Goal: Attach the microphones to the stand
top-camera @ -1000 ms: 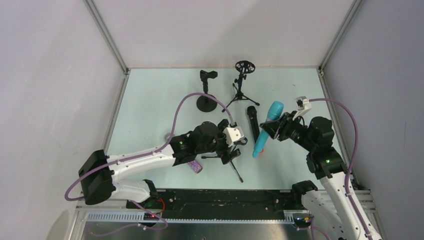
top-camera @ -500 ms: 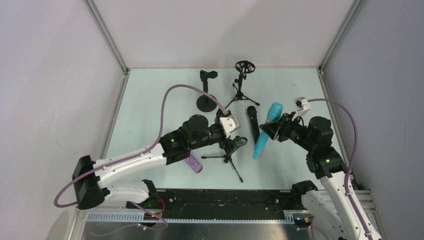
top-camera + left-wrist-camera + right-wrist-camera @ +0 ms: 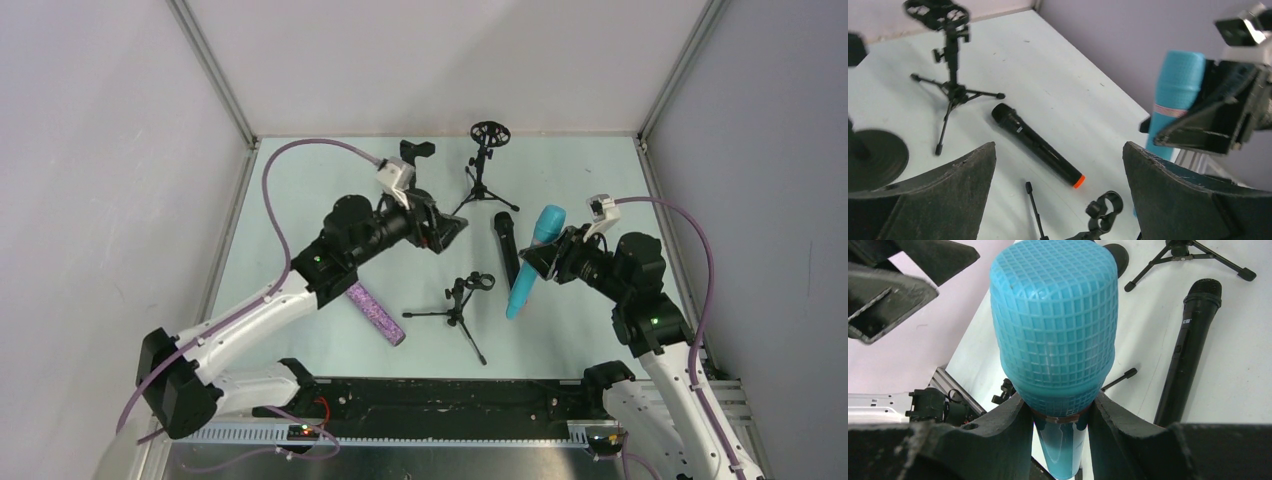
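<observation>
Bright, even light falls from above. The top view is sharp, and the shadows on the table are thin and pale. In the left wrist view the close, dark fingers of the left gripper look soft, and the right edge is a bit smeared. In the right wrist view the turquoise microphone is crisp, with a small shine.

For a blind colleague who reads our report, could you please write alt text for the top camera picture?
The right gripper holds a turquoise microphone just below its head, while the open left gripper hovers by a tripod stand at the back. A black microphone and a purple microphone lie on the table beside a second tripod stand.
</observation>
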Robot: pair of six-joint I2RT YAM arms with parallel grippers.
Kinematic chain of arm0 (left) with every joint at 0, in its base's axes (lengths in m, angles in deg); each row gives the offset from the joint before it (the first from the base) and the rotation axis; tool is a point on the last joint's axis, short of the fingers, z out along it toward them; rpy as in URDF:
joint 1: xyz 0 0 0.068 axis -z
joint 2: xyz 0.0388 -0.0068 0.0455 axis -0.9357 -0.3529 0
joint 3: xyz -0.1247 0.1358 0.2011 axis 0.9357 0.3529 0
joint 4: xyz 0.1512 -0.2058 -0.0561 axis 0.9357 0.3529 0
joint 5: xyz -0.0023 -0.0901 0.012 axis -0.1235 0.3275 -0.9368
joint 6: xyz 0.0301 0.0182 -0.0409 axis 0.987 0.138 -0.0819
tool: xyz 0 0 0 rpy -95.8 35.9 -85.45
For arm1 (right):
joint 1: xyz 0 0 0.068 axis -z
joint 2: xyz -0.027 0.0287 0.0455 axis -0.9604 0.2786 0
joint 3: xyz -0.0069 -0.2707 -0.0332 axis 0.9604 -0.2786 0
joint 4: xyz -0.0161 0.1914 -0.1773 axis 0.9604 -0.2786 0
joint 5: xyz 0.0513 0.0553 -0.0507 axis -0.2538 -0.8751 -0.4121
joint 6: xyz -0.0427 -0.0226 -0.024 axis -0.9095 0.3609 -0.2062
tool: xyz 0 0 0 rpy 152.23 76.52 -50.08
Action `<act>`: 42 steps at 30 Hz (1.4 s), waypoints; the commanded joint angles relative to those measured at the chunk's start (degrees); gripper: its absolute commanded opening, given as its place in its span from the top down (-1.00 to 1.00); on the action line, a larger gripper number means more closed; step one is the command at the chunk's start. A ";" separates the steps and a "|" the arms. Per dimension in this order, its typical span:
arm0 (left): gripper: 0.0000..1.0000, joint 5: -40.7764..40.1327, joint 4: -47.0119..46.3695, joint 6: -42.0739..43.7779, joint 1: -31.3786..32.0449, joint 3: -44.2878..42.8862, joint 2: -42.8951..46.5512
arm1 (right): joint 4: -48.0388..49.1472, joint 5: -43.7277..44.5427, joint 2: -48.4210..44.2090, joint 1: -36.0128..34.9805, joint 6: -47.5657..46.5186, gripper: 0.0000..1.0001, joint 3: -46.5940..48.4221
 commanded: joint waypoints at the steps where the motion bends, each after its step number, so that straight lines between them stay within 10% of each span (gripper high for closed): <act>1: -0.99 -0.52 -1.94 -11.63 -6.29 2.94 2.91 | 1.62 -0.50 -0.53 0.16 -0.47 1.00 0.27; 14: -0.79 -0.48 -0.97 -15.12 -29.54 10.50 9.60 | 5.58 -3.03 -1.93 0.14 0.32 1.00 0.27; 27: -0.99 -7.45 1.94 6.92 -30.29 1.38 10.19 | 12.50 -5.33 -0.83 0.12 4.13 1.00 1.50; 42: -1.00 0.31 0.42 9.73 -30.08 2.42 -0.49 | 12.29 -3.60 3.60 -2.07 -0.44 1.00 9.38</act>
